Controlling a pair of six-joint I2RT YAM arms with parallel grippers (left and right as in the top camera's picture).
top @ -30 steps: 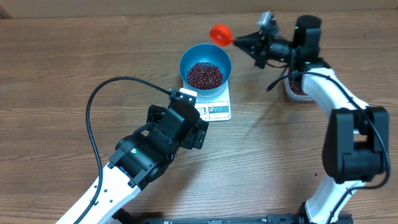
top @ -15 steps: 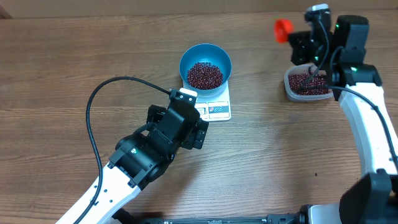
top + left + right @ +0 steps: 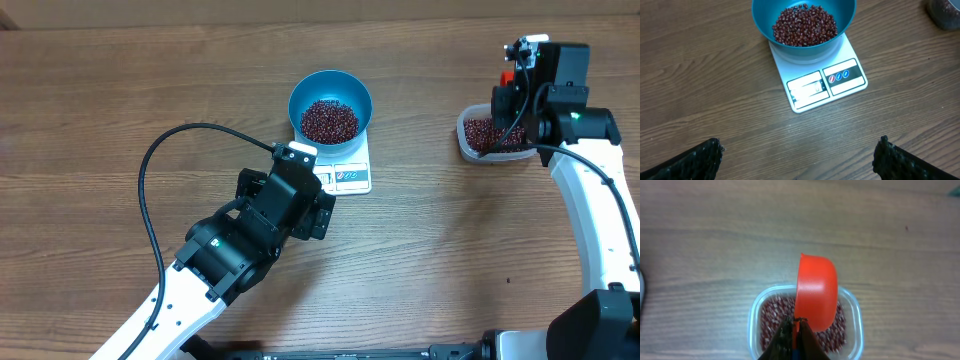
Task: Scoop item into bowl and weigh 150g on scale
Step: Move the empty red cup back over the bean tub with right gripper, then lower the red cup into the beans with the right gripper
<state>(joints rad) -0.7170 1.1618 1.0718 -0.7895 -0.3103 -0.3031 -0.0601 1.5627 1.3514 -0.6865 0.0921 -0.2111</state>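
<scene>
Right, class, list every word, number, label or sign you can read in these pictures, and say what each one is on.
No text here can be quoted.
On the scale, the display: no digits can be made out.
On the scale, the buttons: three round signs, one red and two blue, too small to read.
On the bowl, scoop and tub: no writing visible.

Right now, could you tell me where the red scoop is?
Right wrist view: the scoop hangs over the bean tub, in the middle, held by the right gripper.
</scene>
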